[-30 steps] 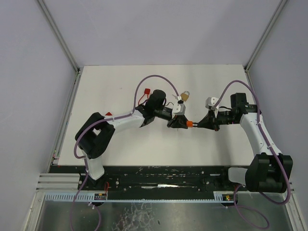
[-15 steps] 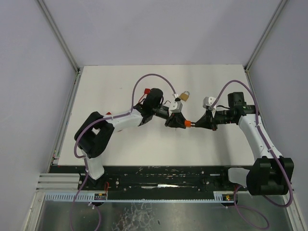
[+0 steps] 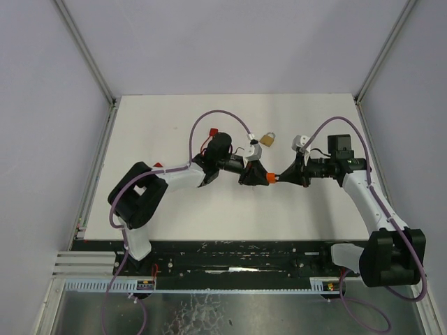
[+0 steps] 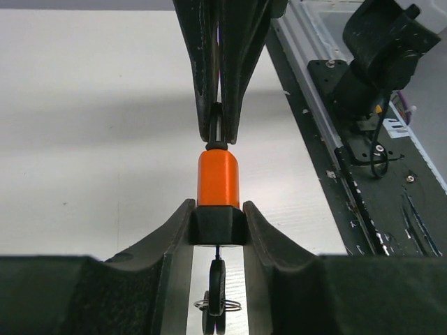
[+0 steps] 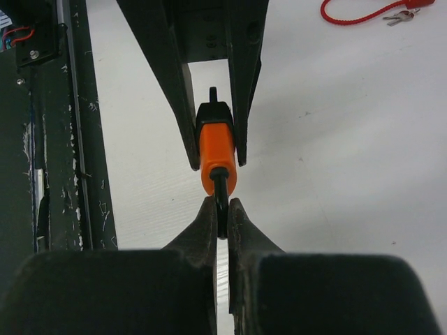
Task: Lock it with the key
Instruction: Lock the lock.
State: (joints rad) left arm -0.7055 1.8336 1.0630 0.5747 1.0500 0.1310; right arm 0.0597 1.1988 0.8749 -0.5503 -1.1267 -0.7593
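Gripping the black end cap of the orange lock between part-closed fingers, the left gripper holds it in the air above the middle of the worktop. The lock lies level, with its orange end towards the other arm. The right gripper is pinched almost fully closed on a thin dark stem entering that orange end, which I take to be the key. A small dark piece with a wire ring hangs behind the cap; what it is I cannot tell. The task looks well advanced: the lock is lifted and steadied, and the key seems seated and gripped. What probably remains is the turn itself and then letting go, though the pictures do not show whether the lock has already been turned. A brass padlock and a red cable lie towards the far edge, apart from both arms.
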